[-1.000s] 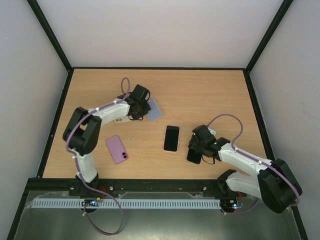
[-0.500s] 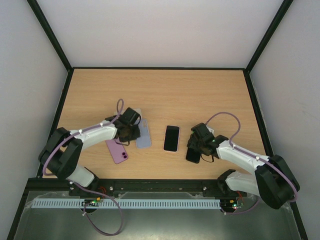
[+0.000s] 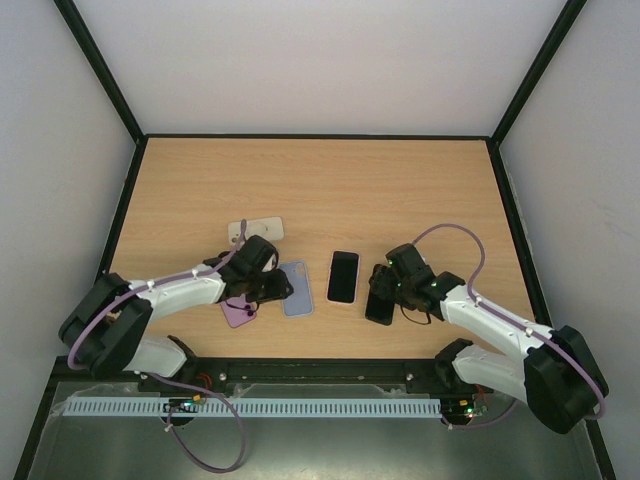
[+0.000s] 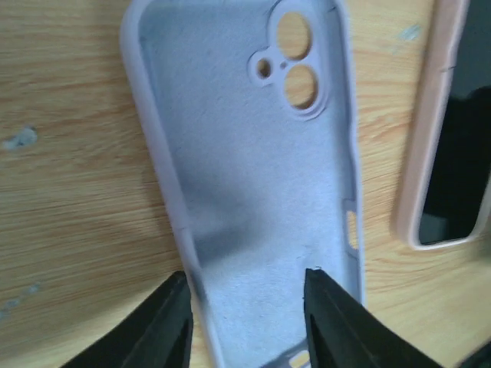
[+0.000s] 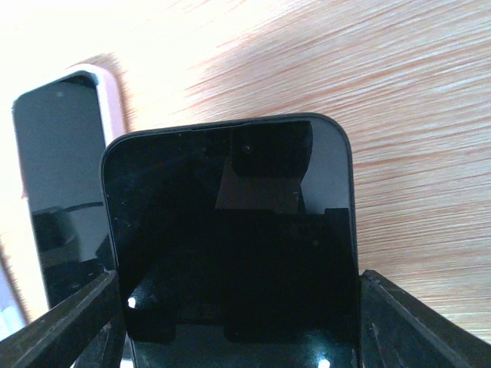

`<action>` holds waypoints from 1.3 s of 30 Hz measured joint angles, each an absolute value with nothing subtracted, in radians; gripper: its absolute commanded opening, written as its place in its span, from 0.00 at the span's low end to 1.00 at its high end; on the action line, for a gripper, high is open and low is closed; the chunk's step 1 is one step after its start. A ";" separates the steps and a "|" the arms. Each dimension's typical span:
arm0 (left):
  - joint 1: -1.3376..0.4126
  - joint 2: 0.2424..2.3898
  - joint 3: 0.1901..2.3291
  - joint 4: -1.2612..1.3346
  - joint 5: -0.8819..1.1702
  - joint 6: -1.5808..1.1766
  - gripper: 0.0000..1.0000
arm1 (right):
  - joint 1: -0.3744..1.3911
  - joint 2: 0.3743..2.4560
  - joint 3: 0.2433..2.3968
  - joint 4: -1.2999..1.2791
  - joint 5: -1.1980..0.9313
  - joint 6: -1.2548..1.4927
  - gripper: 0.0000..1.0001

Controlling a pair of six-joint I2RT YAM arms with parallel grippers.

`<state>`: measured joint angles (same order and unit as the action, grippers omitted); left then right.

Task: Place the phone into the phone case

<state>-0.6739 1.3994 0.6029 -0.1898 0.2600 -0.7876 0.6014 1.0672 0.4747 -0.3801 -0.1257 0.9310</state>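
Two arms reach low over the pale wooden table [image 3: 400, 190], both working near its front edge. The left gripper [image 4: 247, 322] has its fingers over the near end of the lavender case [image 4: 245, 153] and is opening. The case lies flat with its open side up, just left of a pink-cased phone [image 3: 343, 276]. I'd say it is about to be steadied as the landing spot. The right gripper [image 5: 238, 330] is clamped on the black phone [image 5: 230, 230] by its long edges, glass up and just right of the pink one, likely so it can be lowered in level. A purple phone [image 3: 238, 312] lies half under the left arm. The black phone is a glossy, dust-flecked slab with rounded corners. The case looks like soft rubber with a felty lining, and its two round camera holes [image 4: 295, 57] sit at the far end.
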 measured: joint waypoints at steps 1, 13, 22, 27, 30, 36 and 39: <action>-0.669 1.385 0.593 -0.173 0.277 -0.791 0.50 | 0.603 1.063 0.479 -0.381 -0.133 0.933 0.61; -0.425 1.125 0.464 -0.103 0.374 -0.827 0.99 | 0.738 1.084 0.546 -0.332 -0.202 0.996 0.60; -0.249 0.955 0.466 -0.226 0.365 -0.788 0.99 | 0.902 1.308 0.699 -0.186 -0.215 0.992 0.61; -0.175 0.933 0.465 -0.253 0.414 -0.785 0.99 | 0.943 1.423 0.785 -0.117 -0.227 0.936 0.60; -0.123 0.920 0.451 -0.250 0.462 -0.788 0.99 | 0.953 1.480 0.825 -0.078 -0.228 0.902 0.59; -0.054 0.904 0.400 -0.245 0.537 -0.796 0.99 | 0.962 1.610 0.875 -0.008 -0.228 0.846 0.59; -0.051 0.904 0.388 -0.246 0.558 -0.797 0.99 | 0.970 1.655 0.877 0.020 -0.228 0.829 0.59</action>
